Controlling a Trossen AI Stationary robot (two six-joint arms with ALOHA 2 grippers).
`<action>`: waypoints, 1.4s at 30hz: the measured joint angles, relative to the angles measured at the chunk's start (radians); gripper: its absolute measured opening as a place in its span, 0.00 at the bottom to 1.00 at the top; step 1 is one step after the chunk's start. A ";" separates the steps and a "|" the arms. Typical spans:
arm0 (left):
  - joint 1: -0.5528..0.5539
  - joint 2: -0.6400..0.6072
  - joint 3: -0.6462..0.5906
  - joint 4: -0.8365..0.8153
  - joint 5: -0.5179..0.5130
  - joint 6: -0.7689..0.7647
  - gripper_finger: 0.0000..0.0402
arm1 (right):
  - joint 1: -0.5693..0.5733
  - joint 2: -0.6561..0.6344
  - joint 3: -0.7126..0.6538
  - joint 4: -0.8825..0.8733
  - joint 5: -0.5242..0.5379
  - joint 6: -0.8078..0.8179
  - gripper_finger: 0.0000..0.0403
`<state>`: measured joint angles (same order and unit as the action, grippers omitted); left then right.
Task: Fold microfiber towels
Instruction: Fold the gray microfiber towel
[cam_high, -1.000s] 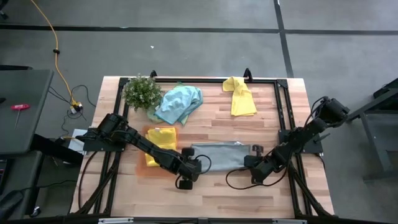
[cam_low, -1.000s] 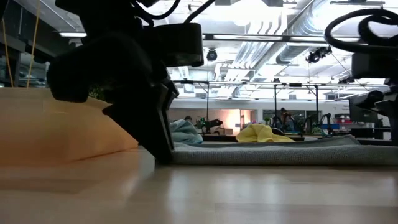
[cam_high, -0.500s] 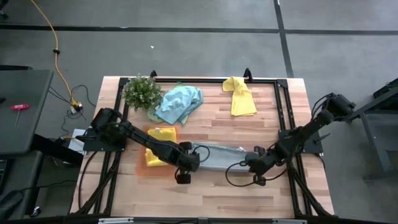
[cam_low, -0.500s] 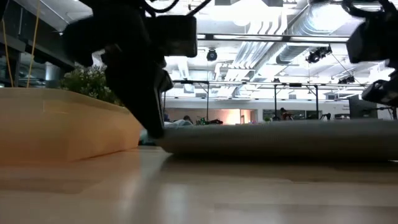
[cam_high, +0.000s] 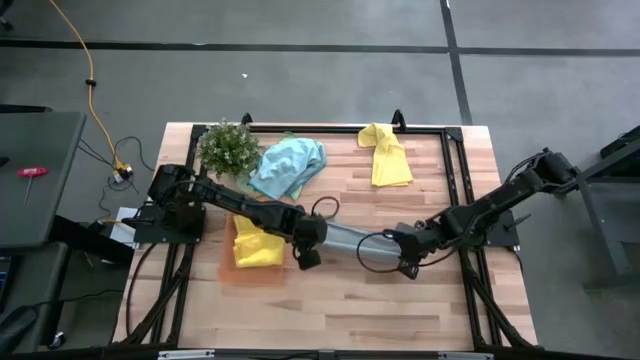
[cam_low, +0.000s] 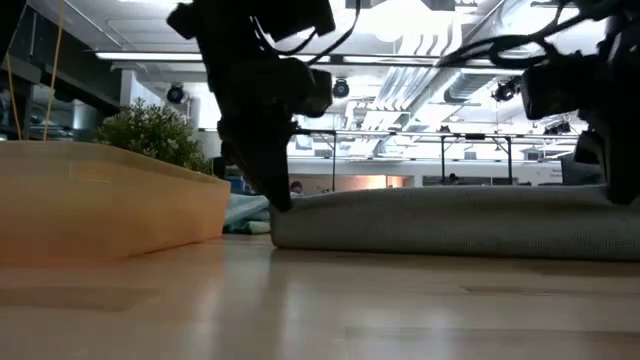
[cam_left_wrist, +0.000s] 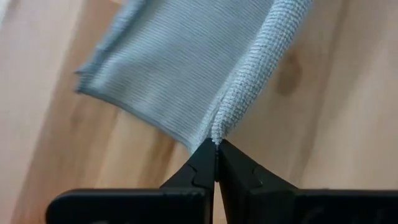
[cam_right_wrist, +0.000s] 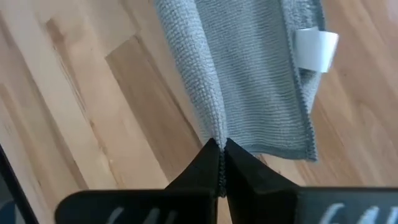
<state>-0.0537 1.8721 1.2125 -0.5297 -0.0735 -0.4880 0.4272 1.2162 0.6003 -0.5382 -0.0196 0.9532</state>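
A grey towel (cam_high: 348, 240) lies at the table's middle, stretched between my two grippers; it lies across the right half of the low view (cam_low: 450, 220). My left gripper (cam_high: 305, 250) is shut on its left end, my right gripper (cam_high: 404, 262) on its right end. A folded yellow towel (cam_high: 256, 246) lies on the orange tray (cam_high: 228, 275). A blue-teal towel (cam_high: 289, 165) and another yellow towel (cam_high: 385, 155) lie crumpled at the far side. My left gripper pinches the grey towel's left corner (cam_left_wrist: 219, 127) between its two fingertips, coming from above. The cloth runs away from the fingers, folded along a ridge. My right gripper pinches the towel's right corner (cam_right_wrist: 214, 130) at its fingertips, from above. A white label (cam_right_wrist: 316, 48) shows on the layer beneath.
A small green plant (cam_high: 228, 148) stands at the far left, beside the blue-teal towel. A black frame (cam_high: 440, 130) runs along the table's far and side edges. Bare wood (cam_high: 350, 310) lies along the near side.
Both grippers have gone toward the table's far edge, each holding a corner of the grey towel. The towel's near edge has come up off the table and over the rest, which has stayed in place. The towel is now narrower, folded along its length.
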 joint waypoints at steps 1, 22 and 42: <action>0.007 0.000 0.000 0.000 0.013 -0.009 0.01 | -0.007 0.000 0.000 -0.001 -0.005 0.010 0.00; 0.151 -0.010 0.002 0.058 -0.023 -0.007 0.01 | -0.015 -0.001 0.000 -0.061 0.064 0.249 0.00; 0.150 -0.010 0.002 0.130 -0.152 -0.007 0.03 | -0.015 -0.001 0.000 -0.132 0.170 0.356 0.00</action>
<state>0.0963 1.8622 1.2144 -0.3996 -0.2256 -0.4946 0.4126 1.2156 0.6006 -0.6701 0.1508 1.3095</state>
